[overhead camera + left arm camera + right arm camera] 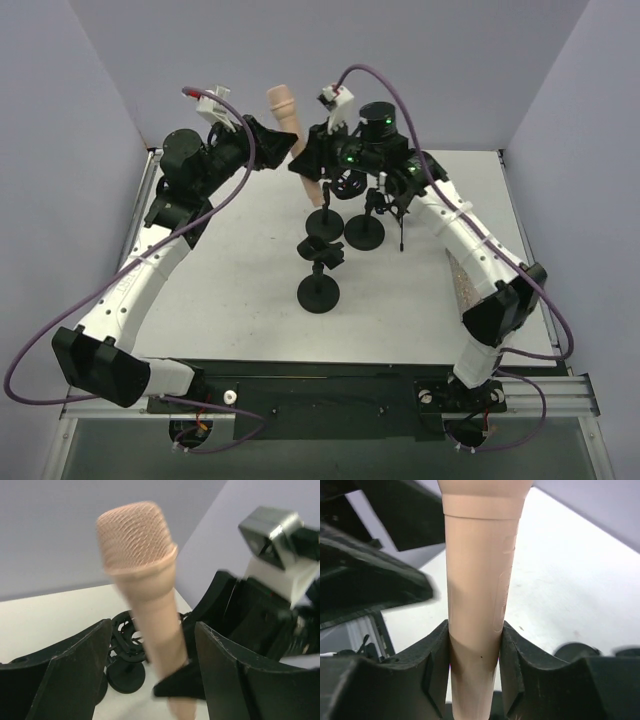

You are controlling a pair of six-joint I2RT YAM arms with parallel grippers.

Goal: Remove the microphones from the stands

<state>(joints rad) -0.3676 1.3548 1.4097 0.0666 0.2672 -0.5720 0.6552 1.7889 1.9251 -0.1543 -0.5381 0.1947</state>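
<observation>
The pink microphone (283,103) is held upright and a little tilted, above the back of the table. My right gripper (308,160) is shut on its handle, both pads pressed on the barrel in the right wrist view (474,630). My left gripper (283,140) is open and straddles the microphone (145,565) just below its mesh head, with a gap on each side (153,625). A black stand with an empty ring mount (126,636) stands on the table below; the microphone does not touch it.
Three black round-based stands crowd the table's middle: one nearest the arms (319,290), one behind it (325,226) and one to its right (364,230). The right wrist camera (272,535) hangs close to my left fingers. Grey walls enclose the table.
</observation>
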